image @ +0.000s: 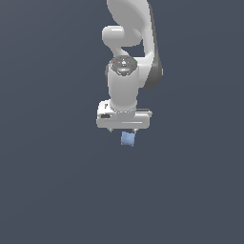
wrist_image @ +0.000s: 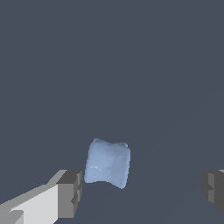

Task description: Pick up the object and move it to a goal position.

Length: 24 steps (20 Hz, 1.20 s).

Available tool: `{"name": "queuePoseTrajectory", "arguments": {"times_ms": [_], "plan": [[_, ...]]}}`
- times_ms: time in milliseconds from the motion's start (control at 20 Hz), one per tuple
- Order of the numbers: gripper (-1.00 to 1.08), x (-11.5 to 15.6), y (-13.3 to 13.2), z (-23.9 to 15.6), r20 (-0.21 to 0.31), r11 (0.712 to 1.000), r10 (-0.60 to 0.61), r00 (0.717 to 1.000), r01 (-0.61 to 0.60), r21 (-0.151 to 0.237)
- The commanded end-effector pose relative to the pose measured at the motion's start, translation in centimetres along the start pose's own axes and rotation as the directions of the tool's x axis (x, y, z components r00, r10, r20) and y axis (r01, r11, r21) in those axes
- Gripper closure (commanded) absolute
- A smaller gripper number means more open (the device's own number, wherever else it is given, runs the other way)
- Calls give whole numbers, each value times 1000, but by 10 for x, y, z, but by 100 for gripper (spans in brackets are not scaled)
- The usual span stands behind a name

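In the wrist view, going from left to right, one finger [wrist_image: 70, 192] of the hand [wrist_image: 142, 190] comes first: a grey pad on a white stem. Its inner face lies just beside the light-blue object [wrist_image: 107, 162], and I cannot tell whether the two touch. The object is a small matte lump with rounded corners and slightly pinched sides, tilted a little. To its right there is a wide stretch of bare dark grey worktop [wrist_image: 166, 109], and then the second grey pad [wrist_image: 214, 188] at the frame's edge, well apart from the object. So the hand is spread wide and grips nothing, with the object between the fingers but much nearer the first one.

In the exterior view the white arm [image: 126, 71] hangs straight down in the middle of the frame (its upper part runs out of the picture). The object [image: 127, 138] shows just below the hand [image: 123, 129], slightly toward the exterior view's right of its centre.
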State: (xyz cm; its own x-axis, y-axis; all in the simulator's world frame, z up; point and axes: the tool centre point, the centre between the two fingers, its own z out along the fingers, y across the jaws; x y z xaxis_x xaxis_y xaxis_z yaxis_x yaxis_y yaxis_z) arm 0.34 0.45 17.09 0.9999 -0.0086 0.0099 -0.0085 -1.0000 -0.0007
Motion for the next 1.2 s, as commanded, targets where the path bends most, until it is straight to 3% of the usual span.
{"name": "queuePoseTrajectory", "arguments": {"times_ms": [0,550,1150], "plan": [[-92,0,0,0,0,1000,0,1000,0,0],[-92,-1,-11,4,6,999,-47,999,47,-5],[-92,-11,-16,27,7,1000,14,1000,-14,-3]]}}
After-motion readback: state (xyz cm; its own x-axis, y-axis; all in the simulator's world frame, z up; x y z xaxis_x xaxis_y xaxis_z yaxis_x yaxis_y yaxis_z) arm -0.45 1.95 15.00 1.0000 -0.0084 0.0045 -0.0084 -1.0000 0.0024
